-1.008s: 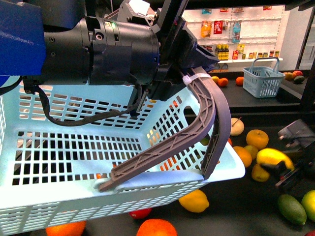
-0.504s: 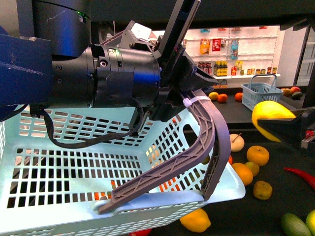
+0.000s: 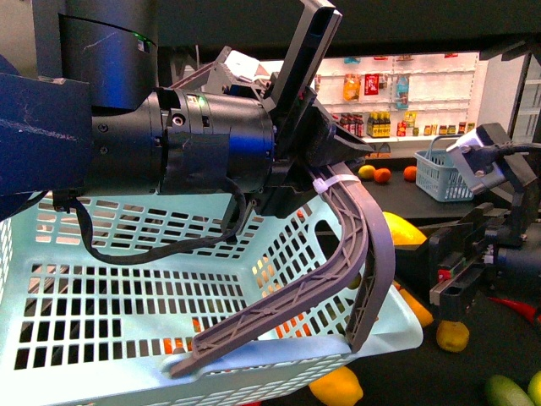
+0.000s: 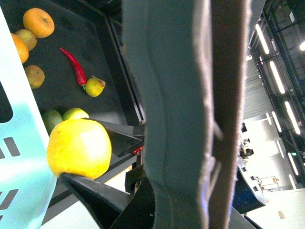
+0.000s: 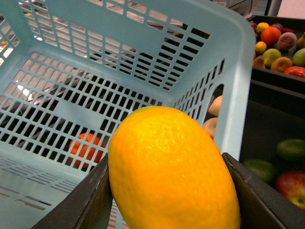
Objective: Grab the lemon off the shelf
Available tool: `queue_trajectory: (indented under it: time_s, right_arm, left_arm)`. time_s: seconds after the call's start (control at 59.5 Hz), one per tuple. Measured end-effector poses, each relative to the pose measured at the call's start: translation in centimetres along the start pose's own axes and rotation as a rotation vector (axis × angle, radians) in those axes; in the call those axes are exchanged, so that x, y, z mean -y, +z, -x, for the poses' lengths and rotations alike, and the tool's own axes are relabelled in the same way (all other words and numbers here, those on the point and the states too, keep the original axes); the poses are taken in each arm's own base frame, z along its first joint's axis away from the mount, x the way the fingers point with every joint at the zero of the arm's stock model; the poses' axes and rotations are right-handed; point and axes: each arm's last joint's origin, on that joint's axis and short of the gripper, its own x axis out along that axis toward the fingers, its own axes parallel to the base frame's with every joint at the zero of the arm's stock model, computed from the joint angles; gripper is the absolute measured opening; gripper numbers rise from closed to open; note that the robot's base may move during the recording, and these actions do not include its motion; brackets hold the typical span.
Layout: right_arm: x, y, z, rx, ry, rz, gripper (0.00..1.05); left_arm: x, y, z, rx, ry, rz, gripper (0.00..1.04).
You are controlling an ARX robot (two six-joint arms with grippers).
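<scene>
My right gripper (image 5: 171, 191) is shut on the lemon (image 5: 171, 171), a smooth bright yellow oval held between its two dark fingers (image 5: 90, 205). It holds the lemon in the air just outside the rim of the light-blue basket (image 5: 143, 38). In the front view the lemon (image 3: 404, 230) shows partly behind the grey basket handle (image 3: 359, 254), with the right gripper (image 3: 420, 245) at its right. My left gripper (image 3: 334, 169) is shut on the basket handle (image 4: 190, 114) and holds the basket up. The lemon (image 4: 78, 148) also shows in the left wrist view. The shelf's dark tier (image 3: 507, 355) lies below.
Oranges (image 4: 38, 21), a red chili (image 4: 74, 67), green fruits (image 5: 290, 149) and a yellow fruit (image 3: 338, 385) lie on the dark tier. A small blue basket (image 3: 448, 173) stands on a far tier. White wall racks of bottles (image 3: 397, 101) are behind.
My right gripper took the lemon from the tier, lifted it and carried it left to the basket's rim. The basket in my left gripper shifted slightly.
</scene>
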Motion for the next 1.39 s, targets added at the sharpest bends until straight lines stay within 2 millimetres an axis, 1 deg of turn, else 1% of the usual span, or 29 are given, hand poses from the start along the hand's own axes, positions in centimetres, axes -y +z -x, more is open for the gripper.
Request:
queue_trajectory:
  time_s: [0.218,0.319,0.437,0.47,0.521,0.571,0.605,0.689,0.722,0.823,0.873,0.924,0.974,1.025,1.075,1.092,1.109,1.159,1.193,1.226,1.31,1.394]
  right_arm:
    - [-1.2,-1.7,-1.3,-0.052,0.021,-0.025,0.59]
    - [-1.5,-2.1,-1.5,-0.063,0.024,-0.029,0.6]
    - [-1.9,-2.1,-1.8,-0.068,0.028,-0.036,0.81]
    - [-1.9,-2.1,-1.8,-0.068,0.027,-0.037,0.85]
    - [-1.7,-2.0,-1.7,-0.06,0.012,-0.044,0.94]
    - [-1.4,-1.9,-1.6,-0.05,-0.002,-0.05,1.01]
    - [-1.0,-1.7,-1.5,-0.041,-0.017,-0.052,1.04]
    - [0.4,-1.1,-1.1,-0.019,-0.073,-0.062,1.02]
    - [1.2,-0.8,-0.7,-0.008,-0.106,-0.06,1.02]
    - [4.4,0.0,0.6,0.013,-0.224,-0.054,1.02]
    - [6.2,-0.1,1.5,0.004,-0.295,-0.038,1.02]
    - [7.7,-0.4,2.2,-0.018,-0.337,-0.023,1.02]
    - [9.3,-1.6,3.0,-0.059,-0.38,-0.023,1.02]
    - [10.2,-3.0,3.6,-0.102,-0.406,-0.019,1.02]
    - [11.1,-5.6,4.1,-0.178,-0.419,-0.02,1.02]
    - [11.2,-6.1,4.2,-0.188,-0.42,-0.025,1.02]
    - [11.3,-7.0,4.2,-0.21,-0.417,-0.027,1.02]
    - [11.4,-8.6,4.3,-0.246,-0.407,-0.033,1.02]
    - [11.3,-10.1,4.2,-0.271,-0.389,-0.041,1.02]
    - [11.3,-11.0,4.1,-0.28,-0.377,-0.042,1.02]
    - [10.9,-12.7,3.7,-0.288,-0.346,-0.045,1.02]
    - [10.6,-14.4,2.7,-0.299,-0.313,-0.051,1.02]
  left_arm:
    - [0.0,0.0,0.0,0.0,0.0,0.0,0.08]
    - [0.0,0.0,0.0,-0.001,-0.001,0.0,0.08]
    - [0.0,0.0,0.0,-0.001,-0.001,0.0,0.08]
    - [0.0,0.0,0.0,-0.001,-0.001,0.0,0.08]
    - [0.0,0.0,0.0,-0.001,-0.001,0.0,0.08]
    - [0.0,0.0,0.0,0.0,0.0,0.0,0.08]
    - [0.0,0.0,0.0,0.0,0.0,0.0,0.08]
    - [0.0,0.0,0.0,0.002,0.003,0.0,0.08]
    - [0.0,0.0,0.0,0.0,0.002,-0.001,0.08]
    - [0.0,0.0,0.0,0.002,0.003,-0.002,0.08]
    - [0.0,0.0,0.0,0.002,0.002,-0.001,0.08]
    - [0.0,0.0,0.0,0.001,0.002,-0.001,0.08]
    - [0.0,0.0,0.0,0.0,0.001,0.0,0.08]
    - [0.0,0.0,0.0,-0.001,0.0,0.0,0.08]
    - [0.0,0.0,0.0,-0.002,0.0,0.0,0.08]
    - [0.0,0.0,0.0,-0.002,0.0,0.0,0.08]
    - [0.0,0.0,0.0,-0.002,0.0,0.0,0.08]
    - [0.0,0.0,0.0,-0.001,0.0,0.0,0.08]
    - [0.0,0.0,0.0,-0.001,0.0,0.0,0.08]
    - [0.0,0.0,0.0,-0.001,0.0,0.0,0.08]
    - [0.0,0.0,0.0,-0.001,0.0,0.0,0.08]
    - [0.0,0.0,0.0,-0.001,0.0,0.0,0.08]
